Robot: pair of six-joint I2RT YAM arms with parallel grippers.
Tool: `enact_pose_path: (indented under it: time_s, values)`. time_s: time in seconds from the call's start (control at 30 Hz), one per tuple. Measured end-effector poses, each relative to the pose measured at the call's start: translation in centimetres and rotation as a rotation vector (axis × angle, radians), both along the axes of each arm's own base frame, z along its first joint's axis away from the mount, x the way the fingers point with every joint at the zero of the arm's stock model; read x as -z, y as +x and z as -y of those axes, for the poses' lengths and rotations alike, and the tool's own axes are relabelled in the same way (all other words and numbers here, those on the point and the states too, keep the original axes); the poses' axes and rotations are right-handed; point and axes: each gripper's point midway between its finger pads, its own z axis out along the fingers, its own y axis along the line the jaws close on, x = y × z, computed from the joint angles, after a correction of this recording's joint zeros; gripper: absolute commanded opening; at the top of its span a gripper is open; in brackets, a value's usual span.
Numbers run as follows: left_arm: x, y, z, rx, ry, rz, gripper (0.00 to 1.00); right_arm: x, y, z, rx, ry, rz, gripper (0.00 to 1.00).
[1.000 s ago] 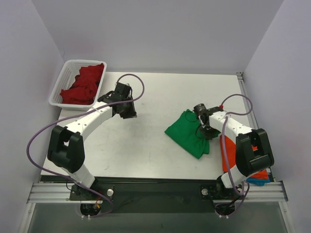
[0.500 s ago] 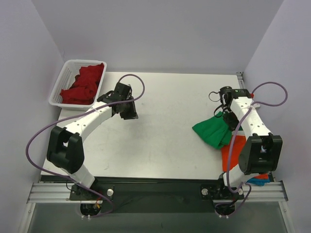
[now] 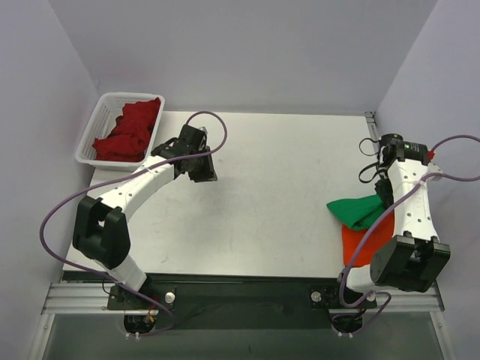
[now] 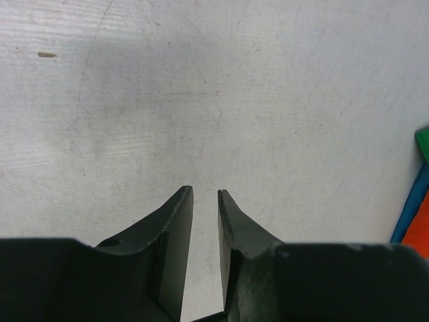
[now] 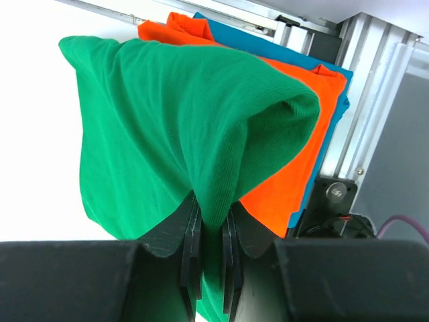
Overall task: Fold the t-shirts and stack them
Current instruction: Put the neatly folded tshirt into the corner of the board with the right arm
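Observation:
My right gripper (image 3: 382, 196) (image 5: 211, 216) is shut on a bunched fold of the bright green t-shirt (image 3: 358, 211) (image 5: 174, 114) and holds it hanging over the folded orange t-shirt (image 3: 357, 246) (image 5: 295, 168) at the table's right front. The orange one lies on a folded blue t-shirt (image 5: 268, 45). A dark red t-shirt (image 3: 132, 127) lies crumpled in the white basket (image 3: 91, 129) at the back left. My left gripper (image 3: 205, 172) (image 4: 205, 196) hovers over bare table left of centre, its jaws almost together and empty.
The aluminium rail (image 5: 365, 100) of the table's edge runs just beyond the stack. The right arm's cable (image 3: 450, 161) loops out past the table's right side. The left wrist view catches the shirts' edges (image 4: 417, 215) at its far right.
My right gripper has carried the green t-shirt from the table's middle right over to the right edge, above the orange shirt. The left arm has barely moved.

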Motion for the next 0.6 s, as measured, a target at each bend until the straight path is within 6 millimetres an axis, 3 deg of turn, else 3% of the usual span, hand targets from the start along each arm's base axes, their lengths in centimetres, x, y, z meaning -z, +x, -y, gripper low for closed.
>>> enact_pose_path:
  time_s: [0.6]
  values:
    - [0.0, -0.2, 0.3, 0.008, 0.001, -0.001, 0.32, -3.9, 0.8, 0.9, -0.045, 0.002, 0.100, 0.00]
